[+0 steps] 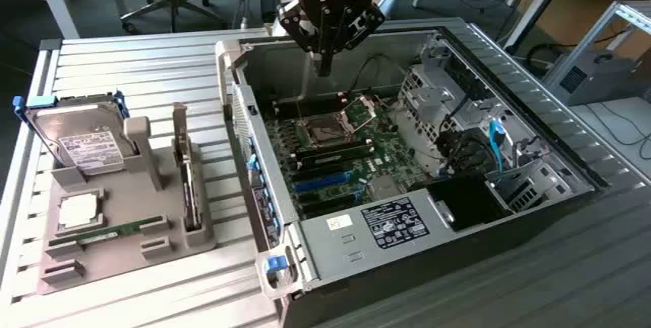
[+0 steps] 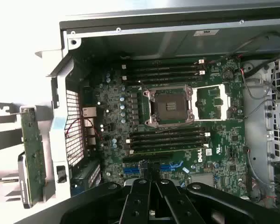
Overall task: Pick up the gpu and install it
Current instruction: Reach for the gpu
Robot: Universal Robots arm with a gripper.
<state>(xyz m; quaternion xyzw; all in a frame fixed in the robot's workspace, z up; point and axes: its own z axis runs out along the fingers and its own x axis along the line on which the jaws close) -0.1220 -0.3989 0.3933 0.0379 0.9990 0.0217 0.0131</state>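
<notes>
Your gripper (image 1: pixel 323 67) hangs shut and empty over the open computer case (image 1: pixel 351 255), above the motherboard (image 1: pixel 341 156). The gpu (image 1: pixel 184 172) stands on edge at the grey holder's (image 1: pixel 122 217) case-side edge, untouched. Pickup and installation both remain.

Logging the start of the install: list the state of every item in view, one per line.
computer case: side open, motherboard exposed.
CPU socket: empty.
claw: shut, empty, above the computer case.
gpu: standing on edge in the grey holder, untouched.
hard drive: upright in the grey holder.
RAM stick: standing on edge in the grey holder.
</notes>
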